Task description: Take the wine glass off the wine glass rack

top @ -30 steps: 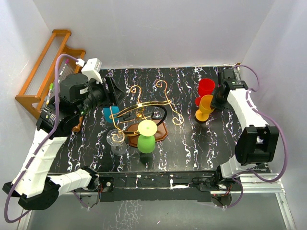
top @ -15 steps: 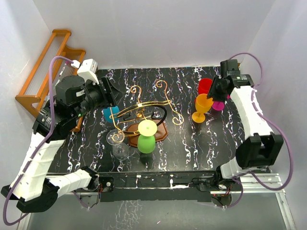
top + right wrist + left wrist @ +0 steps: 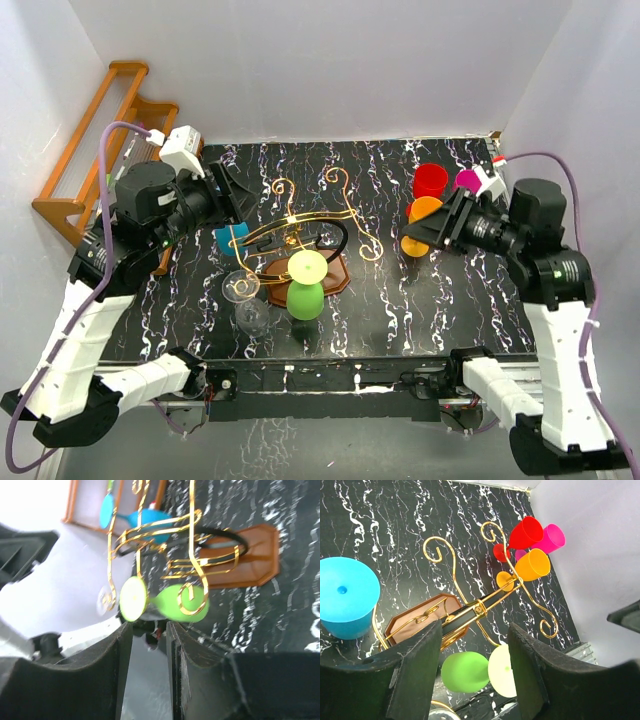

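Observation:
The wine glass rack [image 3: 335,277], gold wire on a reddish-brown base, stands mid-table; it also shows in the left wrist view [image 3: 480,609] and the right wrist view [image 3: 250,555]. A green wine glass [image 3: 305,300] hangs upside down from its near side, seen too in the wrist views [image 3: 465,671] [image 3: 172,607]. A blue glass [image 3: 228,240] and a clear glass [image 3: 243,295] hang on its left. My left gripper [image 3: 228,192] is open and empty above the rack's left [image 3: 472,675]. My right gripper [image 3: 420,235] is raised right of the rack, open and empty [image 3: 149,630].
An orange glass [image 3: 424,208], a red glass [image 3: 431,180] and a pink glass [image 3: 466,180] stand at the back right. An orange-brown wooden stepped shelf [image 3: 90,160] leans at the far left. White walls enclose the black marbled table [image 3: 400,310].
My right arm has risen and its gripper has moved left; the orange glass now stands by the red one. My left arm has barely moved.

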Robot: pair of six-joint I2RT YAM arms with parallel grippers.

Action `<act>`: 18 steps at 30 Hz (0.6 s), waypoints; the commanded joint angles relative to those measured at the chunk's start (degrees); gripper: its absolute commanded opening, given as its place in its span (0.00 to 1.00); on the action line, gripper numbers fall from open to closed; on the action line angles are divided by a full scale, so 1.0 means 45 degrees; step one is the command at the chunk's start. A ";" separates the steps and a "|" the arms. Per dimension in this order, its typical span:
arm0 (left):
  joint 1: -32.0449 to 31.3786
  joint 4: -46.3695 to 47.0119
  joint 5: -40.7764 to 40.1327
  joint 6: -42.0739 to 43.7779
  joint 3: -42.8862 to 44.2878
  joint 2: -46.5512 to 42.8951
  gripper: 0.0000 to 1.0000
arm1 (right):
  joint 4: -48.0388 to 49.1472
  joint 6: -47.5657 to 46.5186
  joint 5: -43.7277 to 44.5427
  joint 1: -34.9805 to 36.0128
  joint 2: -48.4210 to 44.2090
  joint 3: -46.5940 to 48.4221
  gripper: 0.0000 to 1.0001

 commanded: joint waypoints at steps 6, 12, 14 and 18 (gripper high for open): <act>-0.0050 0.0523 0.0577 -0.0303 0.0127 0.0097 0.52 | 0.0471 0.0407 -0.2962 0.0073 0.0095 0.0091 0.36; -0.0057 0.0233 0.0538 -0.0069 0.0605 0.0432 0.52 | 0.0803 -0.0041 -0.2063 0.1943 0.1525 0.0779 0.37; -0.0052 0.0174 0.0519 -0.0030 0.0646 0.0480 0.52 | 0.1303 0.0280 -0.1046 0.3510 0.2038 0.0915 0.37; -0.0049 -0.0053 0.0284 0.0047 0.0905 0.0503 0.53 | 0.2080 0.0918 0.0756 0.5945 0.2899 0.1022 0.37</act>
